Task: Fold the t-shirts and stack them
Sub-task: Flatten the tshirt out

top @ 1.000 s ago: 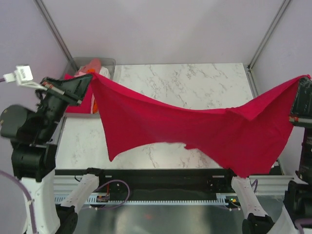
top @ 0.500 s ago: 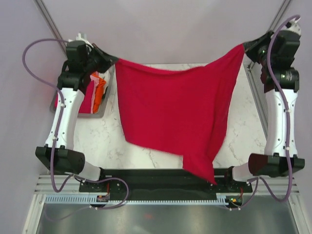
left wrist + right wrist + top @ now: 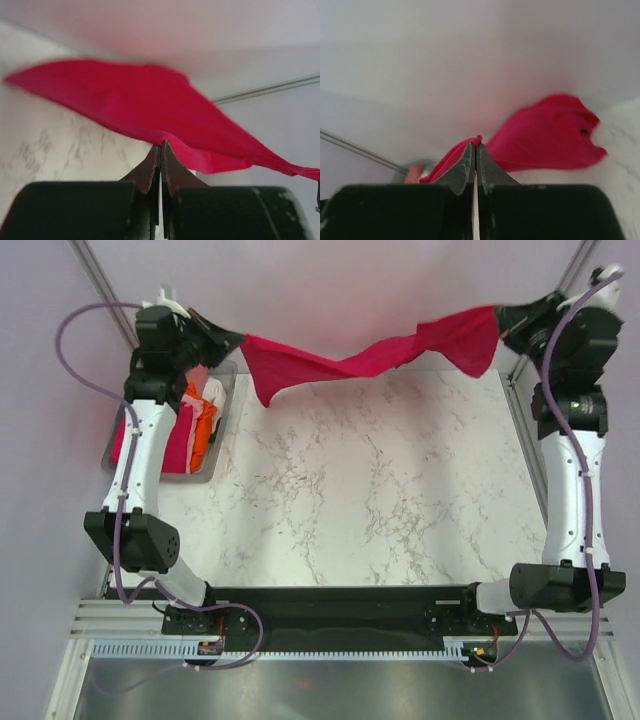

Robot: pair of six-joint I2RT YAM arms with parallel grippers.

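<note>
The crimson red t-shirt (image 3: 372,357) hangs stretched in the air between both grippers above the far edge of the table. My left gripper (image 3: 238,342) is shut on its left end, seen in the left wrist view (image 3: 161,145) with the cloth (image 3: 150,107) spreading away above the jaws. My right gripper (image 3: 498,330) is shut on its right end, seen in the right wrist view (image 3: 476,143) with cloth (image 3: 545,135) bunched beyond. More t-shirts, magenta-pink (image 3: 178,445), orange (image 3: 203,430) and white (image 3: 212,392), lie in the bin.
A clear grey plastic bin (image 3: 205,474) stands at the table's far left under the left arm. The white marble tabletop (image 3: 370,500) spreads between the arms. Metal frame posts (image 3: 105,290) rise at the back corners.
Both arms have swung to the far edge, carrying the red shirt. It has gone from a broad hanging sheet to a narrow bunched band at the back.
</note>
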